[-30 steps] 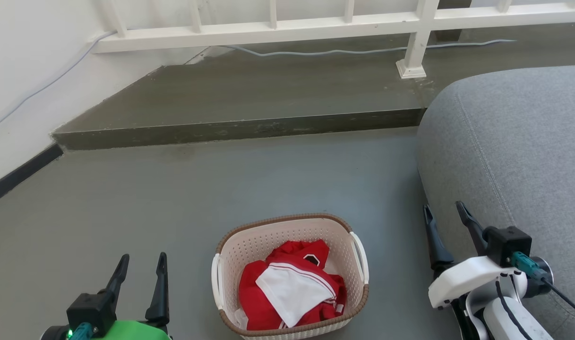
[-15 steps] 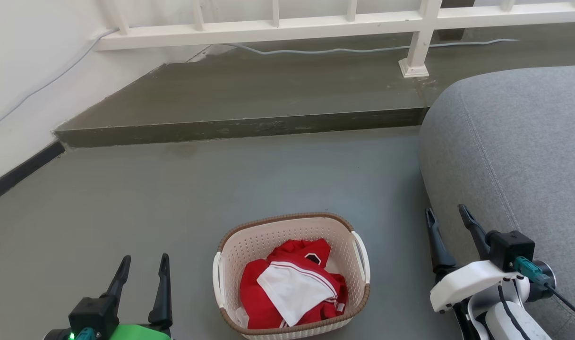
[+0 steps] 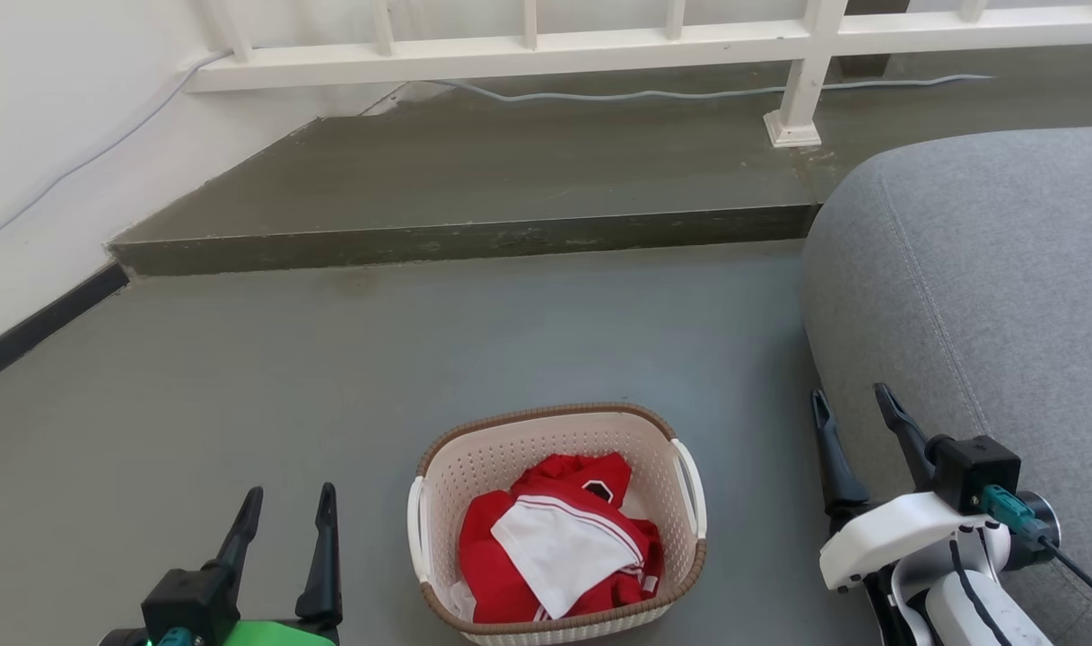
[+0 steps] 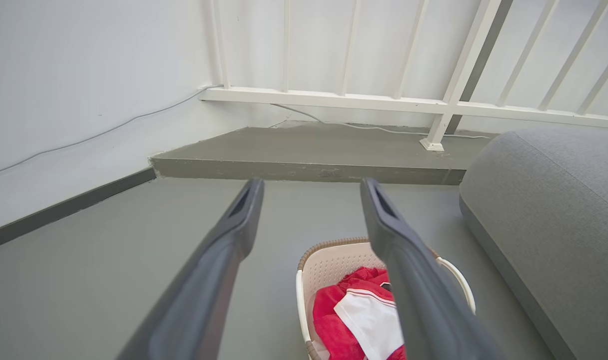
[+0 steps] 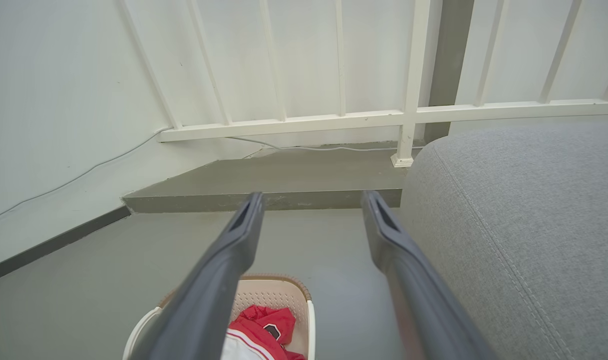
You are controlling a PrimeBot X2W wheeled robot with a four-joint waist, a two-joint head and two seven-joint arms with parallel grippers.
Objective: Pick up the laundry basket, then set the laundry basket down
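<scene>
The laundry basket (image 3: 474, 462) sits on the floor (image 3: 240, 377), its bottom hidden under red-and-white clothes (image 3: 554, 547). The left gripper (image 3: 292, 492) hovers left of it and the right gripper (image 3: 848, 392) right of it, both spread and empty, their arms cut off.

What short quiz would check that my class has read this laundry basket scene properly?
1. True or false: the left gripper is shut on the laundry basket handle.
2. What lies in the basket? A) blue towels B) a red and white garment C) nothing
3. What grey thing is beside the right gripper?
Key: 1 false, both grippers are open and apart from the basket; 2 B; 3 the sofa.
</scene>
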